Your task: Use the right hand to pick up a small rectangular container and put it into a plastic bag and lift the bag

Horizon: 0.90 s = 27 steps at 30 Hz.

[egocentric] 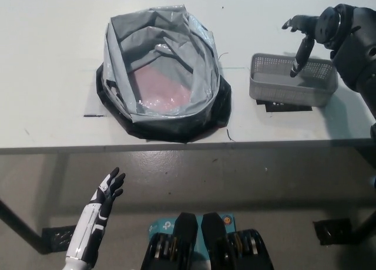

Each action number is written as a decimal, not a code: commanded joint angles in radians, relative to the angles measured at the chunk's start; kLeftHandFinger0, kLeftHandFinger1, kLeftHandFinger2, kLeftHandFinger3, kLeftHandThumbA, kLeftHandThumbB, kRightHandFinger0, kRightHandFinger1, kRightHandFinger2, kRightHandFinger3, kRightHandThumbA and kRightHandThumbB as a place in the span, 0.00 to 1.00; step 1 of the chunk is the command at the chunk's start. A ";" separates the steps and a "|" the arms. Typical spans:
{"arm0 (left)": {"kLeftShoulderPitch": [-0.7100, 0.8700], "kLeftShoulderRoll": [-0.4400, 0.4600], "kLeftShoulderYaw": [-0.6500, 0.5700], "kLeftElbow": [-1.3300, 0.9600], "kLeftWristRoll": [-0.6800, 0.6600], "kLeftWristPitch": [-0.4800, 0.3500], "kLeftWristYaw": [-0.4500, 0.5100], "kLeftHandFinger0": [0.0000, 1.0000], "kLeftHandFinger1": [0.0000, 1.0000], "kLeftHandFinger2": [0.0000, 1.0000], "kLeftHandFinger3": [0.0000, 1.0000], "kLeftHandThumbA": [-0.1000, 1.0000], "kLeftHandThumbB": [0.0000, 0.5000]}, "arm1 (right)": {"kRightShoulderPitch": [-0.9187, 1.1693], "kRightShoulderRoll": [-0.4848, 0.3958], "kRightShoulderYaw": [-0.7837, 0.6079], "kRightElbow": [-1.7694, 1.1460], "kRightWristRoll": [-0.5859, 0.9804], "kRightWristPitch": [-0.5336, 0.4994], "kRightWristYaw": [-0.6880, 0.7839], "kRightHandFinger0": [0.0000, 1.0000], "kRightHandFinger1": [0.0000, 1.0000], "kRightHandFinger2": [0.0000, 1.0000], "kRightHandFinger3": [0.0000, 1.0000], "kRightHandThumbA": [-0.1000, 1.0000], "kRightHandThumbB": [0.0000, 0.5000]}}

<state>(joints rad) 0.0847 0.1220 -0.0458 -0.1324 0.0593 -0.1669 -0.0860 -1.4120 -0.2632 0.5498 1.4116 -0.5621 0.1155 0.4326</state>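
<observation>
Right, my black right hand [306, 36] hangs spread over the small grey perforated rectangular container [292, 79], right of the grey plastic bag [160, 67]. I'd straddle both long walls before closing. White left hand [107, 189] idles near-left, open.

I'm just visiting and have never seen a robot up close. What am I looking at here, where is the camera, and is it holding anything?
The picture is taken from a camera on a humanoid robot's head, looking steeply down at a white table. The robot has two arms with fingered hands. Its black right hand reaches in from the upper right, fingers apart, one pointing down into a small grey mesh container; it grips nothing yet. Its white left hand rests open at the lower left, below the table edge. In the middle of the table sits an open grey plastic bag, its black outside showing around the base and something pinkish visible inside. So nothing is held at this moment.
</observation>
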 commanded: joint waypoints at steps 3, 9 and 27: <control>-0.007 0.008 0.003 -0.032 -0.012 -0.018 -0.007 1.00 1.00 1.00 1.00 1.00 0.38 | -0.058 -0.016 0.020 0.006 -0.020 -0.009 -0.007 1.00 1.00 1.00 1.00 1.00 1.00; -0.014 0.008 0.003 -0.033 -0.011 -0.001 -0.008 1.00 1.00 1.00 1.00 1.00 0.39 | -0.094 -0.030 0.010 0.008 -0.006 0.012 0.051 1.00 1.00 1.00 1.00 1.00 1.00; -0.012 0.015 -0.002 -0.036 0.010 0.005 -0.012 1.00 1.00 1.00 1.00 1.00 0.31 | -0.141 -0.072 0.001 0.004 0.009 -0.040 0.198 1.00 1.00 1.00 1.00 1.00 0.92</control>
<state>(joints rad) 0.0794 0.1231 -0.0457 -0.1374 0.0573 -0.1502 -0.0916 -1.4615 -0.2961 0.5586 1.4271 -0.5687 0.1193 0.5537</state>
